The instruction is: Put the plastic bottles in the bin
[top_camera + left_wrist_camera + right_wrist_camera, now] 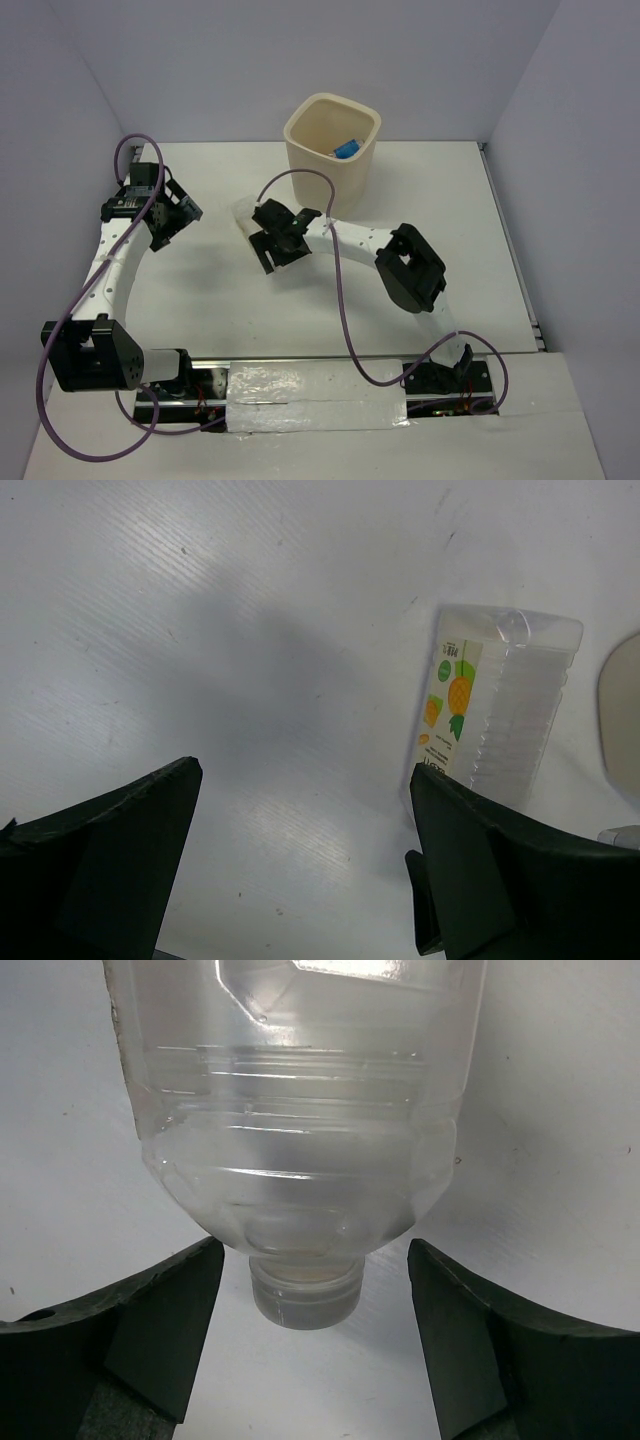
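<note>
Top external view: the cream bin is seen standing upright at the far side of the white table, with a blue-labelled bottle lying inside it. Just in front of the bin, the right gripper is held low over the table, and part of a clear bottle is seen at its left side, lying on the table outside the bin. The left gripper is held well apart from both, at the table's left.

In the right wrist view, the clear bottle is seen with its neck pointed towards the camera. The right gripper is spread, one finger on either side of the neck, and no contact can be made out.

In the left wrist view, the left gripper is fully released and grasps nothing. A clear boxy bottle with a pineapple label is seen lying on the table beyond its right finger, near the bin's edge. It is the same bottle.
</note>
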